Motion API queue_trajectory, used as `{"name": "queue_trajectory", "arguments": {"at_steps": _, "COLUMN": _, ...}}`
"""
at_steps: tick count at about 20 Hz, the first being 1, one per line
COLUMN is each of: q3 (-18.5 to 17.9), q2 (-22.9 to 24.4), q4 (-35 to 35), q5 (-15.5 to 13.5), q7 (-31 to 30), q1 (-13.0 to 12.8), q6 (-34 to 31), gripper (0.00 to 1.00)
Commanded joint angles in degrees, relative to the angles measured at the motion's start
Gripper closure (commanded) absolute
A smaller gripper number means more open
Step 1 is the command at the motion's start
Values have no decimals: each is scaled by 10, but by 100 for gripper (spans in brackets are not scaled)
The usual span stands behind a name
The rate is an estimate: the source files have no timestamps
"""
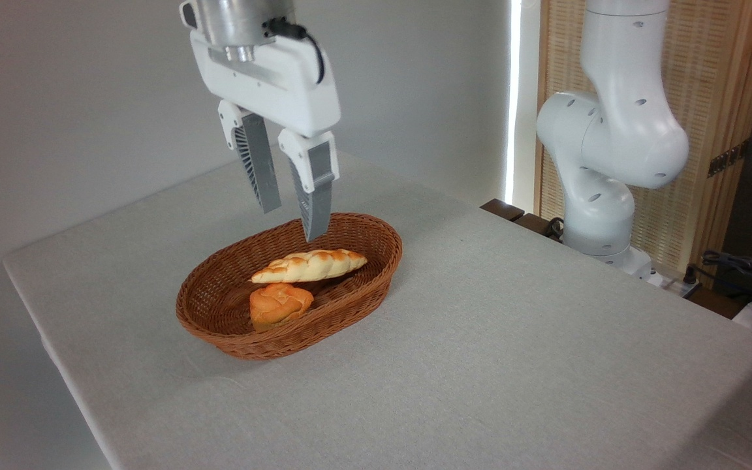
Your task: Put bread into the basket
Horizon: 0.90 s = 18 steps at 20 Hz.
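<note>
The bread (309, 265), a long braided loaf, pale cream with golden-brown toasted patches and pointed ends, lies flat inside the basket (219, 287), stretched along the far half of its floor with its right tip close to the far right wall. The basket is oval, brown woven wicker with low sloping sides, standing upright on the table (513, 339), nearer the table's left edge and back corner than its front.
</note>
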State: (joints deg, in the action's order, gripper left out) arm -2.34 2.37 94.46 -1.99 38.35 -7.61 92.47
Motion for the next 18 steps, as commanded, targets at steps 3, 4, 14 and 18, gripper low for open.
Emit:
{"name": "queue_trajectory", "arguments": {"at_steps": 3, "q3": 3, "q2": -7, "q4": -17, "q5": 6, "q7": 8, "q1": 23, "q6": -16, "gripper": 0}}
{"name": "queue_trajectory", "arguments": {"at_steps": 4, "q3": 2, "q2": -7, "q4": -18, "q5": 7, "q7": 8, "q1": 23, "q6": -16, "gripper": 0}}
{"name": "queue_trajectory", "arguments": {"at_steps": 14, "q3": 5, "q2": -5, "q4": -18, "q5": 15, "q7": 15, "q1": 32, "q6": -16, "gripper": 0}}
{"name": "queue_trajectory", "arguments": {"at_steps": 18, "q3": 14, "q2": -6, "q4": -18, "q5": 15, "q7": 15, "q1": 43, "q6": -16, "gripper": 0}}
